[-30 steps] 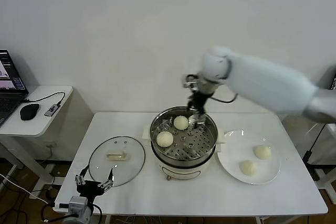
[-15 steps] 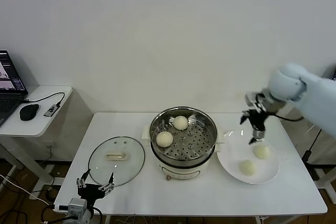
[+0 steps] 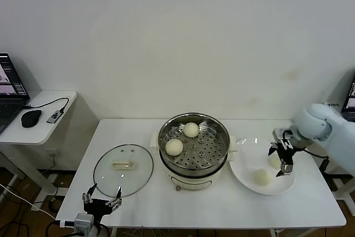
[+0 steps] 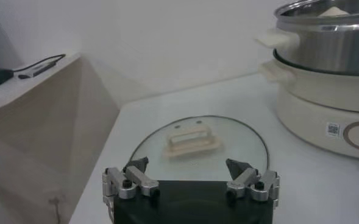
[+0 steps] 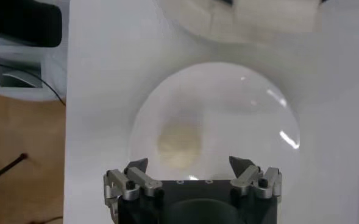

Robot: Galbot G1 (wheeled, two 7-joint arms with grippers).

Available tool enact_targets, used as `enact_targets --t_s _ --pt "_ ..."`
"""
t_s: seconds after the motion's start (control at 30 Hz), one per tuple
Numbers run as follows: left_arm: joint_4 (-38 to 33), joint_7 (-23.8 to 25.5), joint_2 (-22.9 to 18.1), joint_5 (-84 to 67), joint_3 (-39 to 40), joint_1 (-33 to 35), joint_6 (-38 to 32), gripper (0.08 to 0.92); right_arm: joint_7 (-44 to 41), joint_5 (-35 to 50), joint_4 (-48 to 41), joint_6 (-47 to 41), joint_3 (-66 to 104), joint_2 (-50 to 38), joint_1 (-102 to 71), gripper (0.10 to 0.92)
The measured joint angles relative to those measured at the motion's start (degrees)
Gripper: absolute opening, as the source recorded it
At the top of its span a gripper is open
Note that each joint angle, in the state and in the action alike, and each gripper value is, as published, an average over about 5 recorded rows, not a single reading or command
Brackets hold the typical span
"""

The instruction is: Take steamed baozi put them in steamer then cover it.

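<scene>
Right gripper (image 3: 284, 162) is over the white plate (image 3: 241, 171), at the plate's far right side, at the farther baozi (image 3: 273, 161); how far above it, or whether it touches it, can't be told. Its fingers (image 5: 136, 167) are spread wide, nothing between them. In the right wrist view a baozi (image 5: 179, 141) lies on the plate (image 5: 240, 109) ahead of the fingertips, roughly centred between them.

The second plate bun (image 3: 260, 177) sits nearer the front edge, apart from the first.

Steamer (image 3: 193, 148) stands mid-desk, uncovered, with two buns on the perforated tray: one at the back (image 3: 191, 130), one at the left (image 3: 174, 147), apart from each other.

Glass cover (image 3: 123, 169) lies flat on the desk (image 3: 194, 203) left of the steamer, cream handle (image 3: 123, 165) up.

Left gripper (image 3: 101, 202) is parked at the desk's front-left edge, just in front of the cover, fingers (image 4: 136, 166) spread and empty. The left wrist view shows the cover (image 4: 199, 148) straight ahead, with the steamer (image 4: 325, 79) to the right of it.
</scene>
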Motion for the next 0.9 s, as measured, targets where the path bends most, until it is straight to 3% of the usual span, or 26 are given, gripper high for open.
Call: enact_targets --t_s 0.9 --pt "1.65 0.21 -0.51 0.90 0.55 -0.32 -0.12 0.823 5.32 -5.13 -5.70 1.01 5.23 6.16 -9.65 0.823"
